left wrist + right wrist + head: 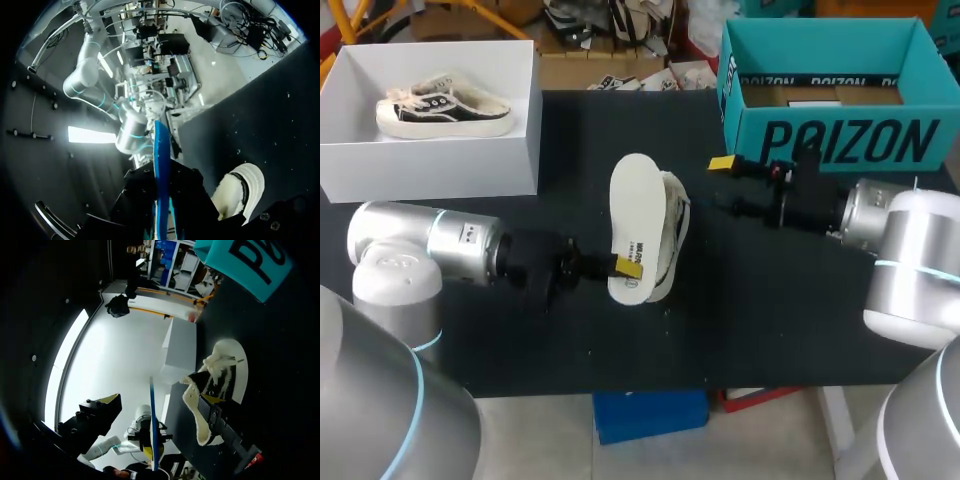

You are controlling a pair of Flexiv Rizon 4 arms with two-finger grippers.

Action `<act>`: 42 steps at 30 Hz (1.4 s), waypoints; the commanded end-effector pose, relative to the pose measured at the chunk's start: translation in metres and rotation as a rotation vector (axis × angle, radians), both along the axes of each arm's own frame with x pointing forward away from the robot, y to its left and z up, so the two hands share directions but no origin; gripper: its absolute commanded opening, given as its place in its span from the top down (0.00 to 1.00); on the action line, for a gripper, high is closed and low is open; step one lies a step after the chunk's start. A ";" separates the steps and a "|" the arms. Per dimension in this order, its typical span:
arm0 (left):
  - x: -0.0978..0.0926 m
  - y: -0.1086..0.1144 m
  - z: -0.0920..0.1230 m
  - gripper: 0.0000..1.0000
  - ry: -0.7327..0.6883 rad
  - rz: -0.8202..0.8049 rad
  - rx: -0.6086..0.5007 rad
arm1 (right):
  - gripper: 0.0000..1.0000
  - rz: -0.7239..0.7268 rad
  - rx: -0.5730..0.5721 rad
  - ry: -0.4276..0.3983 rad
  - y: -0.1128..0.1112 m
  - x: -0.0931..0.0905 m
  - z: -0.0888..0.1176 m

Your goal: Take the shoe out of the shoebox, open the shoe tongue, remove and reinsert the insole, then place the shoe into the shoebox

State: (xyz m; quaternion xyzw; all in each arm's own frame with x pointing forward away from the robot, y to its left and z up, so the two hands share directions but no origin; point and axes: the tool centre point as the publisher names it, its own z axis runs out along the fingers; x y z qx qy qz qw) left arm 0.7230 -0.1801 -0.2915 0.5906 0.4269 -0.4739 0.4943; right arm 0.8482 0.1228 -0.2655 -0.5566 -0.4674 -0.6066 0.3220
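Observation:
My left gripper (630,267) is shut on the heel end of a white insole (630,215), held over the middle of the black table. In the left wrist view the insole (159,150) runs edge-on between the fingers. A cream and black shoe (674,235) lies right beside the insole, on its far side from the left arm; it also shows as the shoe (242,185) and the shoe (197,405). My right gripper (728,186) stands open a little to the shoe's right, with nothing in it. The teal shoebox (840,140) sits open at the back right.
A white box (440,155) at the back left holds a second cream and black shoe (442,108). The black tabletop (570,340) shows bare in front of the arms. The teal shoebox wall stands close behind my right gripper.

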 end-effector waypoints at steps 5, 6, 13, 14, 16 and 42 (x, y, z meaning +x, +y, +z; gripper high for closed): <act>0.031 -0.010 -0.010 1.00 0.007 -0.075 0.030 | 0.00 -0.003 -0.003 0.001 0.001 0.000 0.000; 0.034 -0.010 -0.012 1.00 0.002 -0.072 0.036 | 0.00 -0.003 -0.003 0.001 0.001 0.000 0.000; 0.049 -0.011 -0.017 1.00 0.008 -0.055 0.028 | 0.00 -0.003 -0.003 0.001 0.001 0.000 0.000; 0.050 -0.011 -0.016 1.00 0.008 -0.056 0.020 | 0.00 -0.003 -0.003 0.001 0.001 0.000 0.000; 0.051 -0.012 -0.014 1.00 -0.002 -0.060 0.017 | 0.00 -0.003 -0.003 0.001 0.001 0.000 0.000; 0.054 -0.013 -0.004 1.00 -0.027 -0.052 0.014 | 0.00 0.201 -0.083 -0.042 0.020 0.010 -0.002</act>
